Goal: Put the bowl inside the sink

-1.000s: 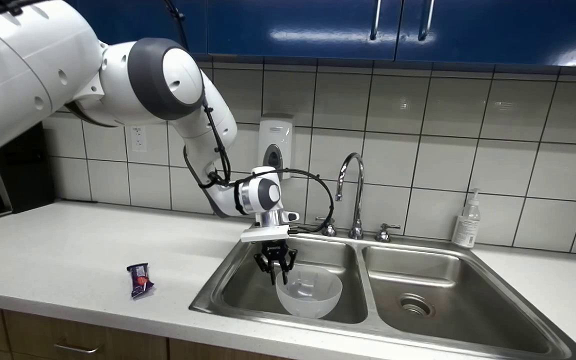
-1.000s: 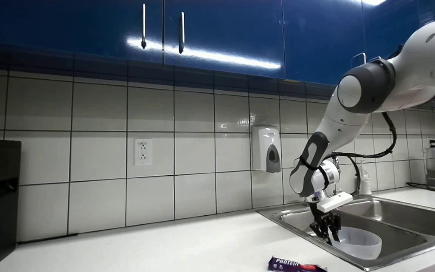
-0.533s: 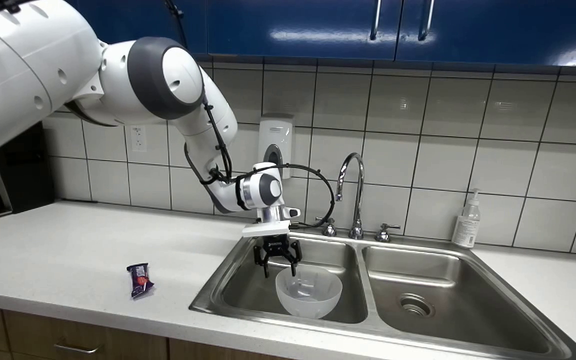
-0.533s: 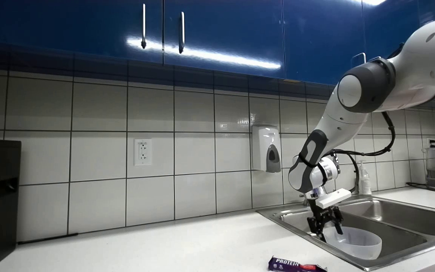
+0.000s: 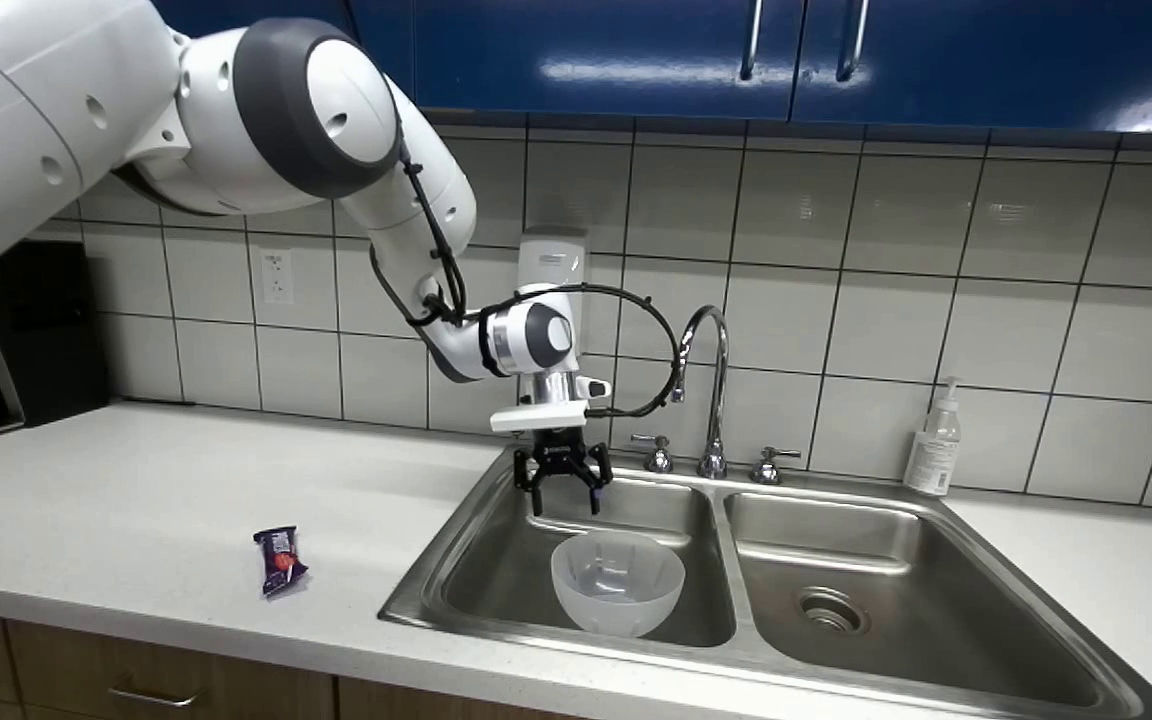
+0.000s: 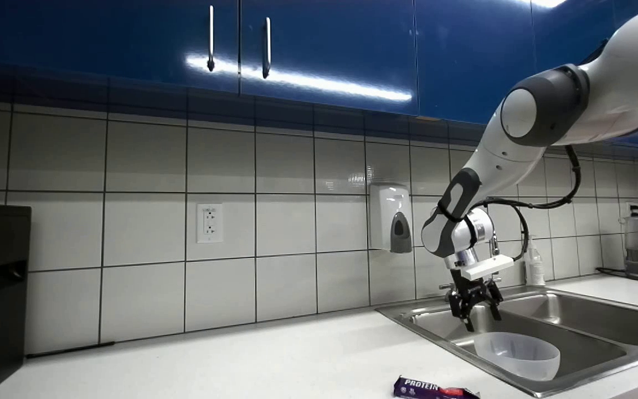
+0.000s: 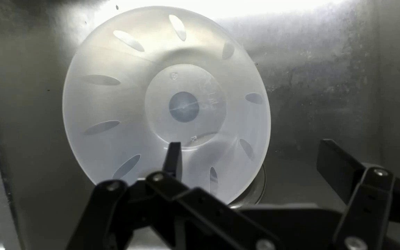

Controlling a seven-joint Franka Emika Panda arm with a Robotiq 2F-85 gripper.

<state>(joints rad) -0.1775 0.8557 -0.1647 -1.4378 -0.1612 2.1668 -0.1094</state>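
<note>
Black and spread wide, my gripper (image 5: 566, 505) hangs over the steel sink (image 5: 776, 550). In an exterior view the translucent bowl (image 5: 618, 590) sits below it at about five o'clock, mouth up in the nine-o'clock basin and clear of my grip. Farther out, the faucet (image 5: 718, 400) stands at two o'clock and a pump bottle (image 5: 933, 455) at three, while a purple-wrapped bar (image 5: 281, 560) lies on the white surface (image 5: 156, 490) at nine.
</note>
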